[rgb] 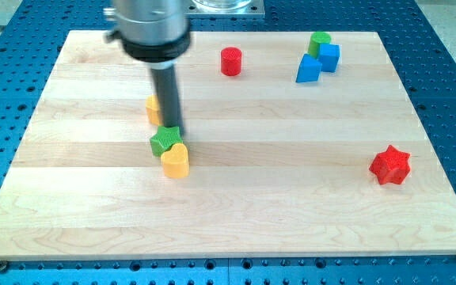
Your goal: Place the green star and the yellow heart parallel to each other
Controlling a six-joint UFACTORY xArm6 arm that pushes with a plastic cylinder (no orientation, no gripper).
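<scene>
- My tip [170,127] sat at the upper edge of the green star [165,140], touching it or very nearly so; the exact contact point was hidden where the rod met the block.
- There was no gripper on the arm, only the dark rod under a wide grey housing [149,28], so nothing was grasped or clenched.
- The green star lay left of the middle of the wooden surface [291,206], just below the rod's end.
- The yellow heart [176,161] lay right under the star toward the view's bottom and slightly to the view's right, the two blocks touching.
- A second yellow block [154,110] stood just left of the rod, partly hidden behind it; its shape could not be made out.
- A red cylinder [230,61] stood near the view's top, right of the rod and well apart from the star and heart.
- Toward the view's top right, three blocks were clustered together: a green cylinder [319,40] at the back, a blue cube [329,57] just in front of it, and a blue wedge-like block [308,70] touching the cube on its left.
- A red star [390,165] lay alone at the view's right, well apart from everything else.
- The surface rested on a blue perforated base [442,71].
</scene>
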